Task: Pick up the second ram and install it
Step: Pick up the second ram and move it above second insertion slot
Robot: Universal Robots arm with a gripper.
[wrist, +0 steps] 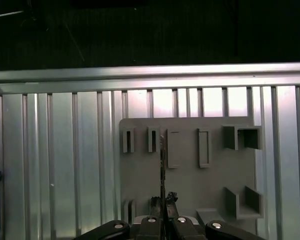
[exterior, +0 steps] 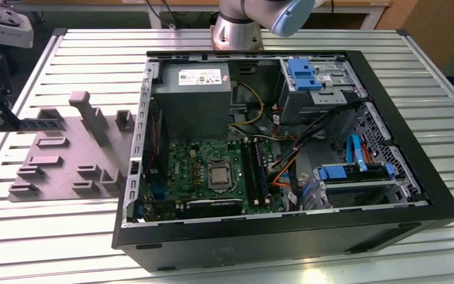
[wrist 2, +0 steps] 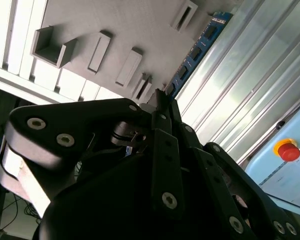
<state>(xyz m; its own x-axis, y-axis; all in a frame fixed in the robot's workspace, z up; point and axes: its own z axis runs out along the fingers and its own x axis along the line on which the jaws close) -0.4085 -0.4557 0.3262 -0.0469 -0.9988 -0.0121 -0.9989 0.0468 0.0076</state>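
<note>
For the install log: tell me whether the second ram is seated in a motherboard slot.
No, in the exterior view the second ram sits in the jaws by the gray fixture plate, outside the computer case.

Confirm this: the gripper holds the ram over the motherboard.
Wrong place. The gripper holds the ram over the grey holder beside the case, not over the motherboard, as the exterior view shows.
</note>
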